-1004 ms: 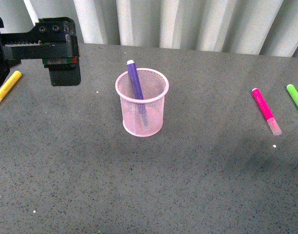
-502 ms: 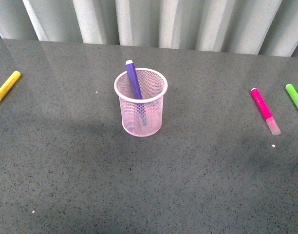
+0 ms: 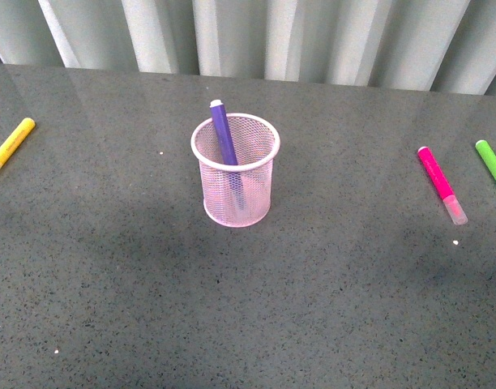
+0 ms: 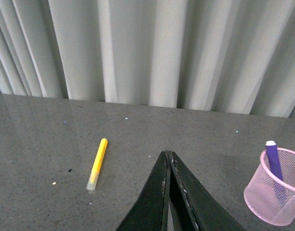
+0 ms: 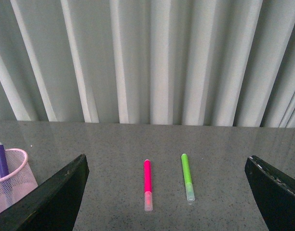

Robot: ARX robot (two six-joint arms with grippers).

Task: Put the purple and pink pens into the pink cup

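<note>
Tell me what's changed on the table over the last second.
The left gripper, shut, has withdrawn from the upper left of the front view. Nothing was grasped or released. The purple pen stays leaning in the pink cup; the pink pen, yellow marker and green marker lie where they were.

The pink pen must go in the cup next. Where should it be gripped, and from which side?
Probably mid-barrel on the pink pen, from straight above, closing across its width: it lies flat, and the green marker lies apart from it.

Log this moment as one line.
purple pen in pink cup | pink pen lying on table | left claw shut, empty | right claw open
</note>
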